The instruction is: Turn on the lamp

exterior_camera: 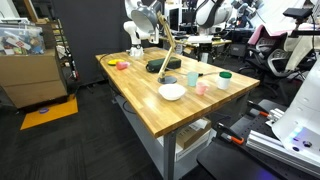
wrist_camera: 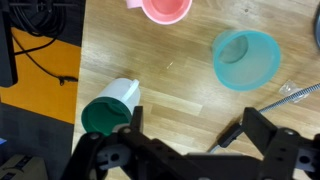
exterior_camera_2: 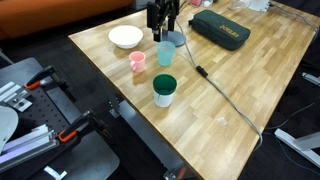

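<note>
- The wrist view is showing the gripper (wrist_camera: 190,135) with its two fingers spread wide and nothing between them. An exterior view is showing it (exterior_camera_2: 165,22) hanging just above the teal cup (exterior_camera_2: 168,44).
- Only an exterior view is taking in the lamp (exterior_camera: 158,66) as a whole. Its flat dark base is lying on the table (exterior_camera: 135,105) toward the far side, behind the cups.
- The wrist view is catching a thin ribbed piece at its right edge; what it belongs to cannot be told.
- The green-topped cup (exterior_camera_2: 164,90) is standing closest to the table's near edge. The pink cup (exterior_camera_2: 138,60) and white bowl (exterior_camera_2: 125,37) are sitting just to one side of the gripper, and bare wood is lying open on the other side.
- The lamp's thin tan arm is leaning up and rightward from the base in that exterior view, its long axis tilted rather than upright. The head is blending into the background clutter.
</note>
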Controlling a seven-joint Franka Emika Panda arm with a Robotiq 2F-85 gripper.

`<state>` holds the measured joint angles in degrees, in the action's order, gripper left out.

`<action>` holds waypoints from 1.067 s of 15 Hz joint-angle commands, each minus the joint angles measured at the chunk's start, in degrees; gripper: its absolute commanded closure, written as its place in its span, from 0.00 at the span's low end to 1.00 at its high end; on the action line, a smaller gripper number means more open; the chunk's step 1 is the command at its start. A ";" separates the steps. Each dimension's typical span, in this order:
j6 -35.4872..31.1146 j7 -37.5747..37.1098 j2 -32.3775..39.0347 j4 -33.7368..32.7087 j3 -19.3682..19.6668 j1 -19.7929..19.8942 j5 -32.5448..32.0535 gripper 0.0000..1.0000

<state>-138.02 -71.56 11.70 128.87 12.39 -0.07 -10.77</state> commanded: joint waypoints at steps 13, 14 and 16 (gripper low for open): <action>0.57 2.17 3.56 -3.61 -0.44 2.75 2.03 0.00; 0.56 2.80 4.47 -4.64 -0.38 3.36 2.82 0.00; 0.90 4.40 6.58 -7.32 -0.44 4.67 5.46 0.00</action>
<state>-138.01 -70.03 15.46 125.35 12.49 2.83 -8.79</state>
